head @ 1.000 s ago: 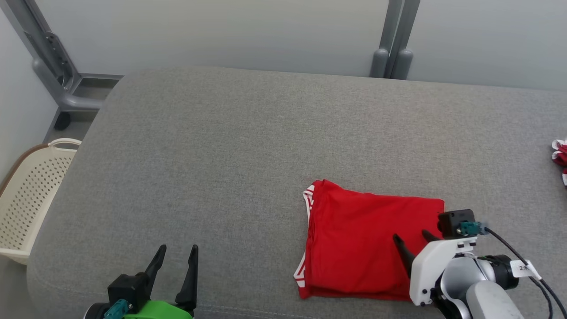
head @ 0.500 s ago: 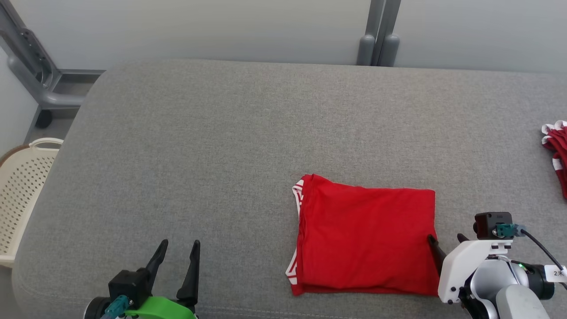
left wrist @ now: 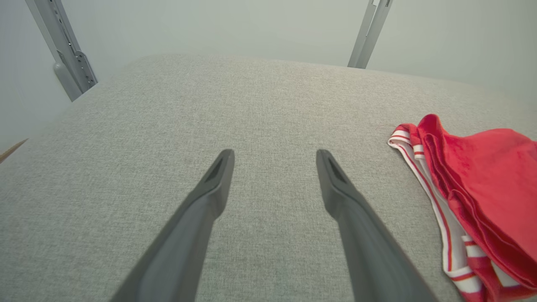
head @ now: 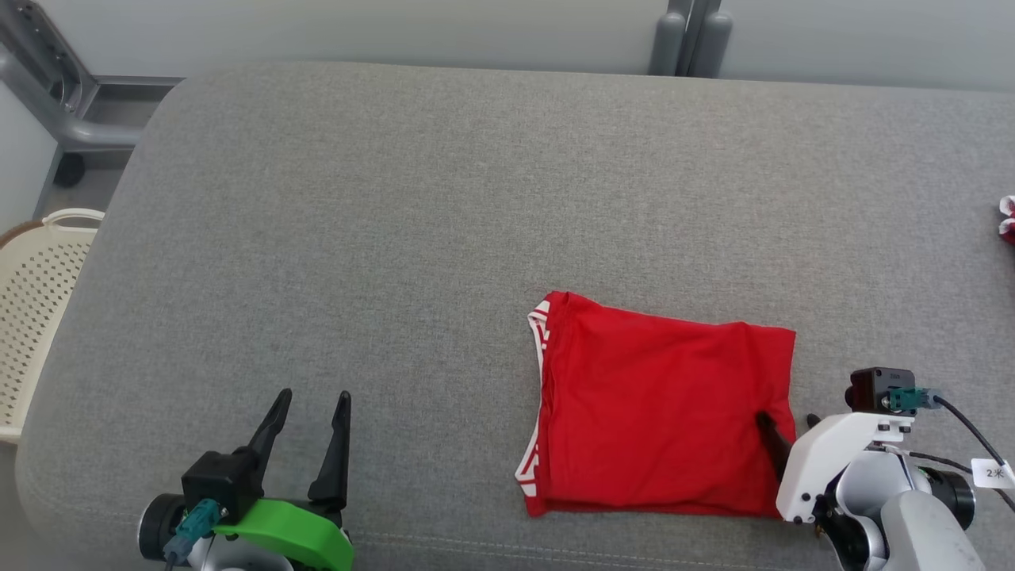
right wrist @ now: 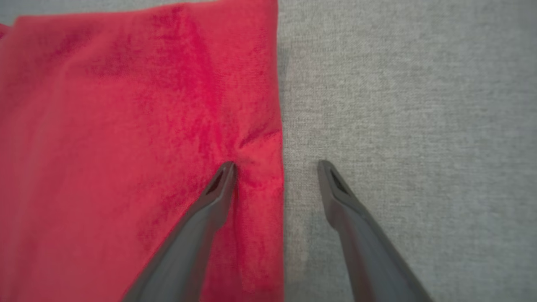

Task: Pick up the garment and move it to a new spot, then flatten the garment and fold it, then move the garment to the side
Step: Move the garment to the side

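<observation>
The garment (head: 658, 416) is a red cloth with white-striped trim, folded into a flat rectangle on the grey cushion (head: 444, 222). My right gripper (head: 787, 418) is open and straddles its right edge. In the right wrist view one finger presses into the garment (right wrist: 126, 138), wrinkling it, while the other rests on bare cushion; the gripper (right wrist: 275, 165) holds nothing. My left gripper (head: 311, 398) stands open at the lower left, well clear of the cloth. The left wrist view shows that gripper (left wrist: 275, 153) above bare cushion, with the garment's (left wrist: 482, 188) striped edge at its right.
A cream perforated basket (head: 36, 301) stands on the floor off the cushion's left side. Another red and white cloth (head: 1007, 222) lies at the far right edge. Grey metal posts (head: 686, 36) rise behind the cushion against a pale wall.
My right gripper slid from on top of the garment to its right edge, where one finger now dents the cloth. The head camera shifted. The left gripper moved slightly.
</observation>
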